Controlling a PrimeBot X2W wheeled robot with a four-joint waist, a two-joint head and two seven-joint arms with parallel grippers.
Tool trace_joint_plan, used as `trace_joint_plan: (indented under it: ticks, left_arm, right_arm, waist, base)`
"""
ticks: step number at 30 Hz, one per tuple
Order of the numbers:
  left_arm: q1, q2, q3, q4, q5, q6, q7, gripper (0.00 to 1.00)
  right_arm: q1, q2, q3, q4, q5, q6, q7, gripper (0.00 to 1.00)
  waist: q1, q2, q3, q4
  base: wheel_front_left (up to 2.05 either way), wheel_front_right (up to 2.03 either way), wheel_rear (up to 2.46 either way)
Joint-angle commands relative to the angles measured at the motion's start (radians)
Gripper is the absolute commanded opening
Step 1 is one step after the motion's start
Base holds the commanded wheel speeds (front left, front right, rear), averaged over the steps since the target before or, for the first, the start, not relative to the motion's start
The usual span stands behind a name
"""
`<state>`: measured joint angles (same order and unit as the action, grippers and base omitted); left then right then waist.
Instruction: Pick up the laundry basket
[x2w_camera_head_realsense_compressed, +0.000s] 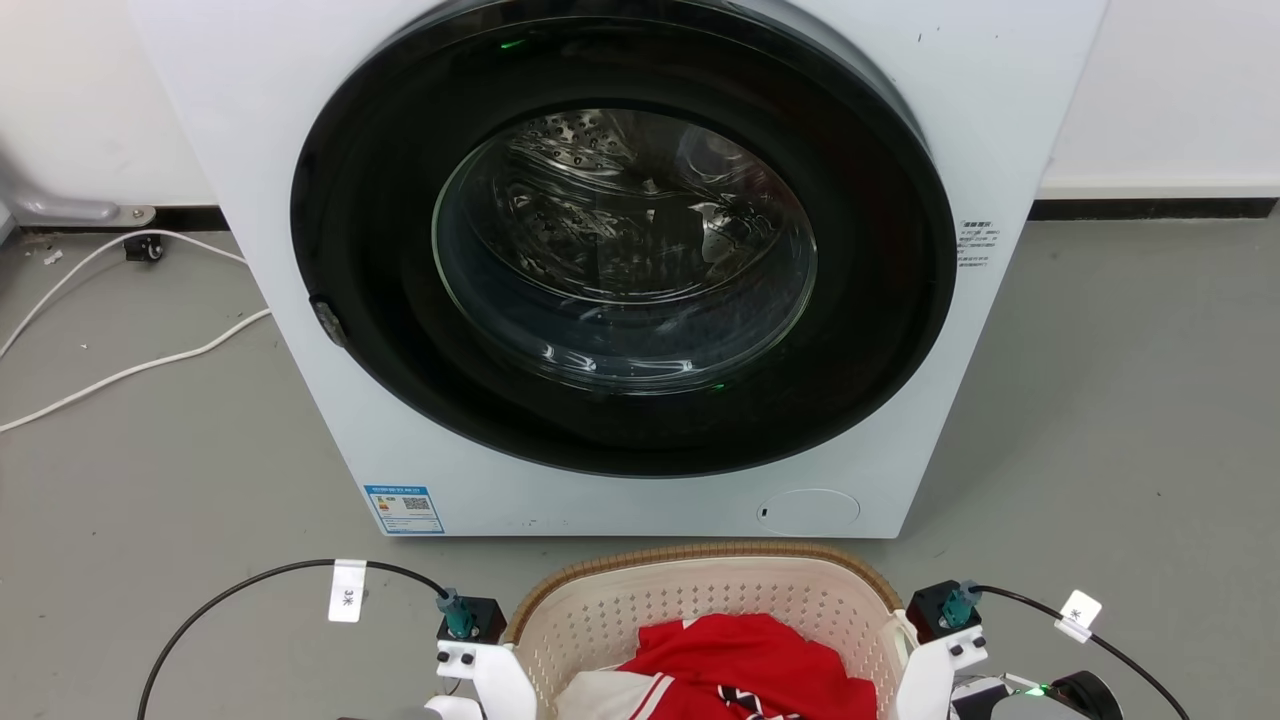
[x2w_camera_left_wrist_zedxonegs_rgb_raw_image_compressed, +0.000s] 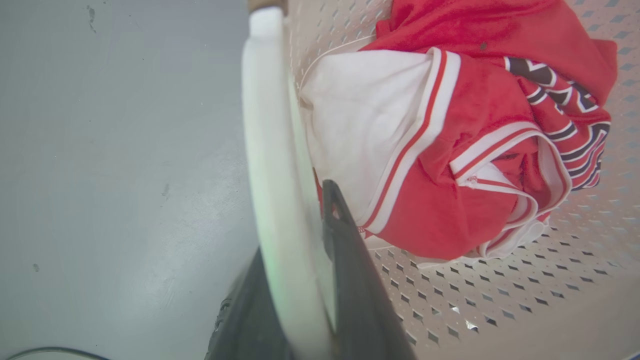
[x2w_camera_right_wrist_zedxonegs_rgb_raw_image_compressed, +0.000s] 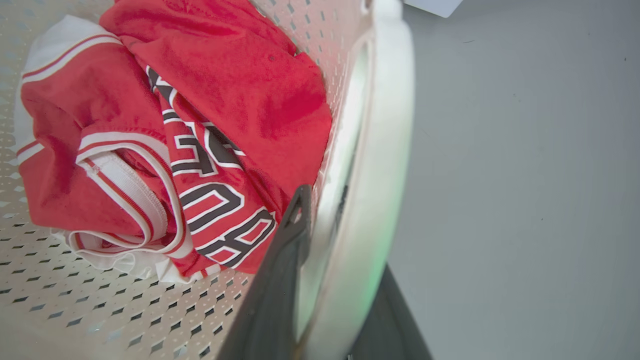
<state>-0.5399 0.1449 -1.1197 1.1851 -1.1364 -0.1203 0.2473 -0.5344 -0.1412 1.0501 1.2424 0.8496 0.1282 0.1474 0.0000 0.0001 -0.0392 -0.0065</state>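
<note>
The left gripper (x2w_camera_left_wrist_zedxonegs_rgb_raw_image_compressed: 300, 225) and right gripper (x2w_camera_right_wrist_zedxonegs_rgb_raw_image_compressed: 340, 220) clamp the laundry basket (x2w_camera_head_realsense_compressed: 700, 590) by its white loop handles (x2w_camera_left_wrist_zedxonegs_rgb_raw_image_compressed: 270, 150) (a red-and-white jersey (x2w_camera_head_realsense_compressed: 750, 660) inside), facing a washing machine (x2w_camera_head_realsense_compressed: 620, 270).

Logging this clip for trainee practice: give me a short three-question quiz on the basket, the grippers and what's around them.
1. True or false: the laundry basket is empty.
2. The left gripper and right gripper each have fingers either side of what? A) the brown rim B) a white side handle C) the clothing
3. What stands just beyond the basket in the head view?
Key: 1 false, red and white clothing lies inside. 2 B. 3 the washing machine.
</note>
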Motion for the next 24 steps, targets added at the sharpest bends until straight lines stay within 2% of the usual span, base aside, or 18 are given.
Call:
trace_joint_plan:
  ticks: [1, 24]
  left_arm:
    - [-0.015, -0.016, -0.01, -0.011, -0.004, -0.018, -0.001, 0.0]
    - [-0.021, -0.007, -0.06, -0.008, -0.058, -0.018, -0.013, 0.0]
  right_arm:
    - [-0.021, 0.01, 0.01, -0.008, 0.005, 0.005, -0.011, 0.0]
    - [-0.031, 0.014, 0.08, 0.005, 0.068, 0.005, -0.029, 0.0]
  waist:
    - [0.0, -0.0001, 0.0, 0.0]
    - [0.0, -0.0001, 0.002, -0.004]
  base:
    - [0.0, 0.0, 0.0]
    - [0.0, 0.0, 0.0]
